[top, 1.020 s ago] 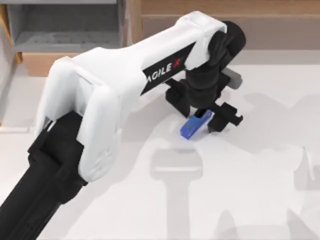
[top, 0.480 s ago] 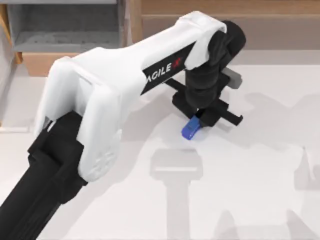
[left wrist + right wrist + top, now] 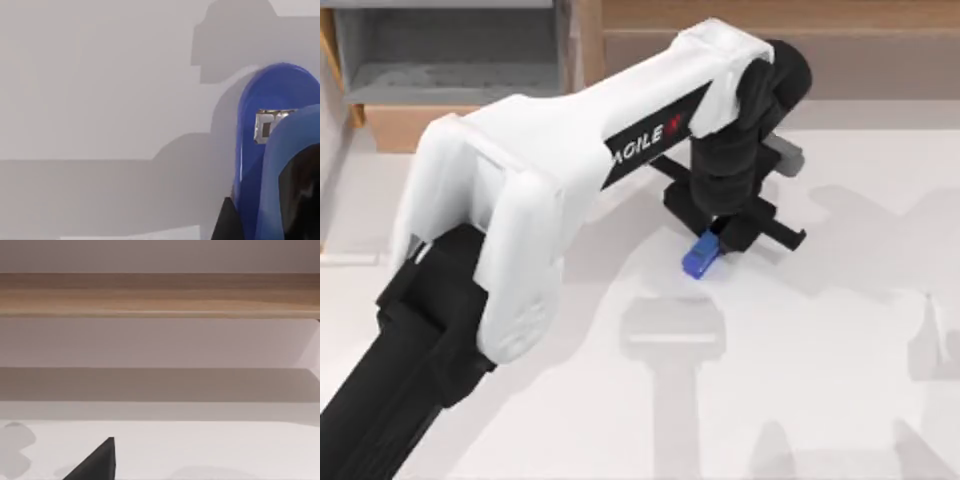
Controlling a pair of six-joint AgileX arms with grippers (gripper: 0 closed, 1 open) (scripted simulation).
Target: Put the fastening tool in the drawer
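Note:
The fastening tool, a small blue stapler [image 3: 699,259], lies on the white table a little right of centre. My left arm reaches across from the lower left, and my left gripper [image 3: 722,238] is shut on the stapler's far end, leaving the near blue end sticking out. Up close in the left wrist view the blue stapler [image 3: 256,150] stands out against the pale tabletop. The drawer [image 3: 410,124] stands open at the top left, with grey inner walls and a tan front panel. A black fingertip [image 3: 98,463] of my right gripper shows in the right wrist view.
A long brown wooden shelf unit [image 3: 770,40] runs along the back, from the centre to the right. It appears as a wooden shelf edge [image 3: 160,295] in the right wrist view. White tabletop [image 3: 820,380] spreads in front of the stapler.
One second ago the left gripper's fingers stood open around the stapler. They have since shut on it, and the stapler has shifted very slightly.

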